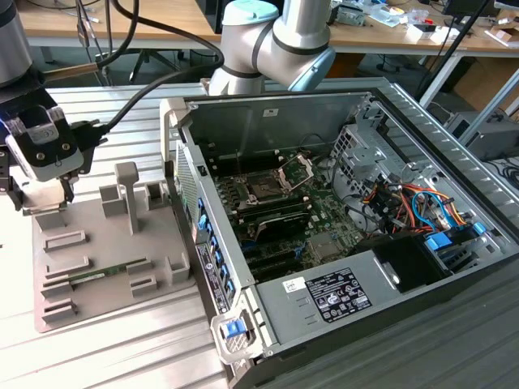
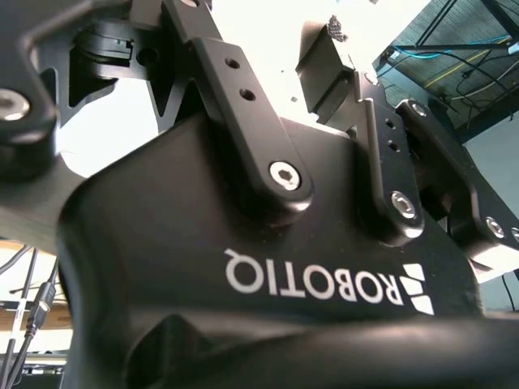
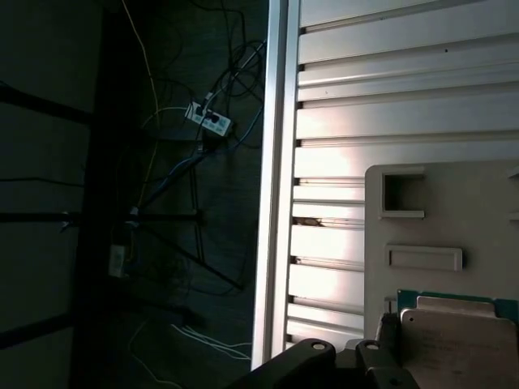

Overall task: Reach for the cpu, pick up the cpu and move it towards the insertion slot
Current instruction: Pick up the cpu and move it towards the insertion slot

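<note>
The gripper (image 1: 42, 203) hangs low over the grey fixture plate (image 1: 105, 275) — part open. In the first wrist view the cpu (image 3: 458, 344) is between its fingers, near the plate's edge. The insertion slot (image 1: 266, 192) sits well apart — beyond the case wall (image 1: 182, 162).

You're looking at one silver and pale blue robot arm (image 1: 280, 36), one open grey metal computer case (image 1: 268, 121), and inside it one square dark insertion slot (image 1: 265, 190) framed in silver. Count one pale grey moulded fixture plate (image 1: 113, 306), one long thin green memory stick (image 1: 101, 274) and one flat, square, silver-topped cpu (image 3: 458, 340).
</note>
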Motion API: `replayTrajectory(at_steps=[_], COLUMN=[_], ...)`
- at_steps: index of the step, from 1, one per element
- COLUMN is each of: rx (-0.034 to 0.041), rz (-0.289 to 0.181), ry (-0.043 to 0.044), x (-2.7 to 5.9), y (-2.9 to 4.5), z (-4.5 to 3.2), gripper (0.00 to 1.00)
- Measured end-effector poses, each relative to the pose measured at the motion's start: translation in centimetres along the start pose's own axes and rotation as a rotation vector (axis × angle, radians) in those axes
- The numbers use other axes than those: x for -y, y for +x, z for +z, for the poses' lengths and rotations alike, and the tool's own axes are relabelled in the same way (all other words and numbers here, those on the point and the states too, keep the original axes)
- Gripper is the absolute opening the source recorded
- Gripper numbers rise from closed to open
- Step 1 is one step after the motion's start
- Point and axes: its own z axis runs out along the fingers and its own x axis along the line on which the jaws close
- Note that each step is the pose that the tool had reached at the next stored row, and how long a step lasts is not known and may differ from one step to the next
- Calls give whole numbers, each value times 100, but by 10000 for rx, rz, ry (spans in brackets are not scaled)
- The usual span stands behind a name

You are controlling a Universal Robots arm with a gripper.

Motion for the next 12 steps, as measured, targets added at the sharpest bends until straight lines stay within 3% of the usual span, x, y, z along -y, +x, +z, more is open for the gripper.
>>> replayTrajectory(at_steps=[12], rx=[-7], rz=[1], ry=[0], x=[-2], y=[-9], z=[-57], gripper=[55])
